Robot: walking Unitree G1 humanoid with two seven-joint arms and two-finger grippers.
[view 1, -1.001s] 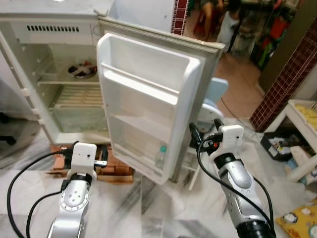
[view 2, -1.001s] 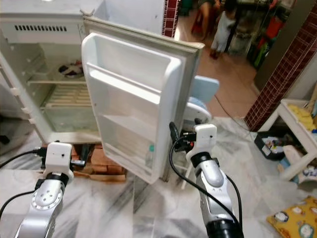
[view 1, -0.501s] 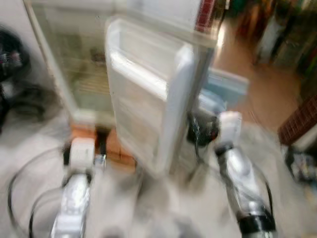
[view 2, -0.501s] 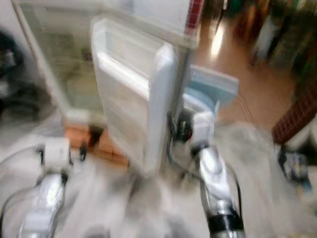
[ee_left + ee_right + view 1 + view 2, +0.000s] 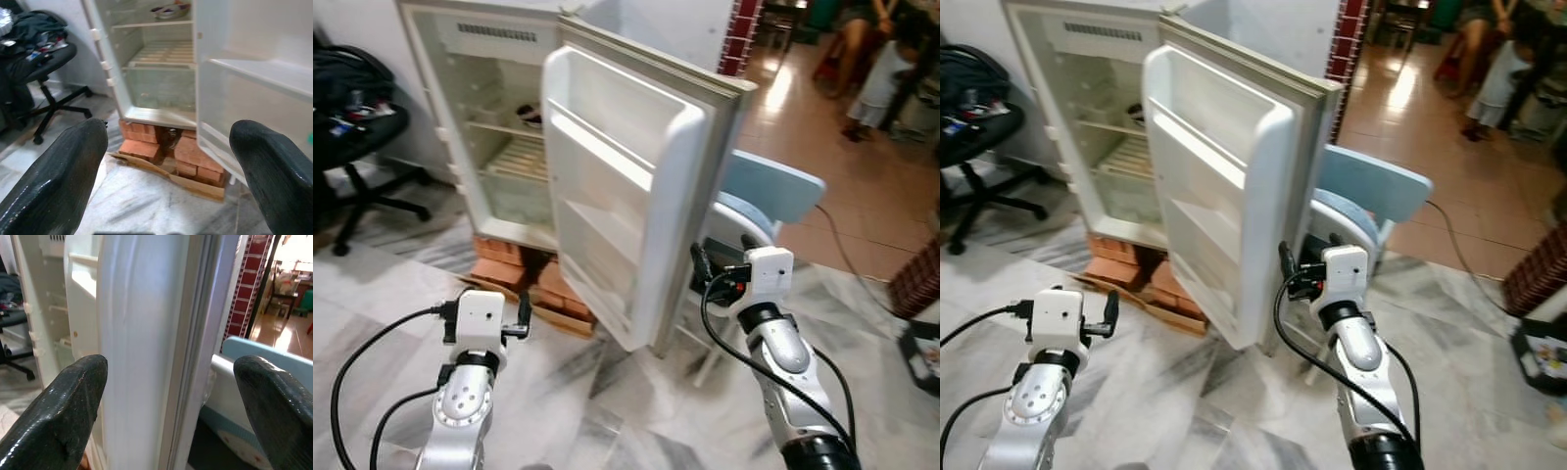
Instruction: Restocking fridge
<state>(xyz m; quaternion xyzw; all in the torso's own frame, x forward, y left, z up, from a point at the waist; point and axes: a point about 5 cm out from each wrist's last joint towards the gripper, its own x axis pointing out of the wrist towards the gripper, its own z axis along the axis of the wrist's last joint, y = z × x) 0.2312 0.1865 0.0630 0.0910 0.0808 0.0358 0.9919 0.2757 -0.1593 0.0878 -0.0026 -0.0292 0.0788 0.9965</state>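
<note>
The white fridge [image 5: 499, 147] stands open on bricks [image 5: 530, 282], with a bowl [image 5: 530, 116] on an upper shelf. Its door [image 5: 626, 206] swings out toward me, and the door shelves look bare but for a bottle low down. My right gripper [image 5: 722, 257] is open at the door's outer edge [image 5: 146, 333], which lies between its fingers [image 5: 68, 406] in the right wrist view. My left gripper [image 5: 487, 311] is open and empty, low over the floor in front of the bricks. In its wrist view it points at the fridge's lower compartment [image 5: 166, 88].
A light blue chair [image 5: 769, 191] stands right behind the door, close to my right arm. A black office chair [image 5: 357, 127] piled with clothes is left of the fridge. People [image 5: 881, 59] are far back on the right. A marble floor [image 5: 607, 411] lies below.
The whole picture has swung and sharpened after a blurred moment, so the camera moved; the fridge now sits further right in view. Both arms have moved and turned a little, grippers still open.
</note>
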